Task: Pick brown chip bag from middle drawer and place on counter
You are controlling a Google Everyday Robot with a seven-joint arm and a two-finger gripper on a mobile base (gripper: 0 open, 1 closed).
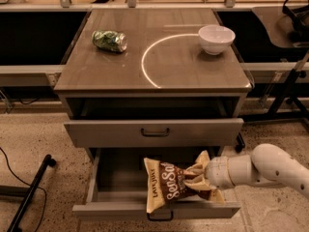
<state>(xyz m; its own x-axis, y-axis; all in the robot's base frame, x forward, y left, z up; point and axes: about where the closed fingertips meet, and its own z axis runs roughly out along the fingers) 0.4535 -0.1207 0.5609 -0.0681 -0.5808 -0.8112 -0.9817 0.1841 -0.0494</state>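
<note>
The brown chip bag (166,186) with cream lettering hangs tilted over the front part of the open middle drawer (120,209), its lower edge overlapping the drawer's front panel. My gripper (197,180) comes in from the right on a white arm and is shut on the right end of the bag, which is crumpled between the tan fingers (203,160). The counter (169,69) with its pale arc line lies above, at the top of the cabinet.
A green shiny can (109,40) lies on the counter's back left and a white bowl (216,38) on its back right. The taller-fronted drawer (154,132) above is pulled out slightly. A black stand leg (29,192) lies on the floor at left.
</note>
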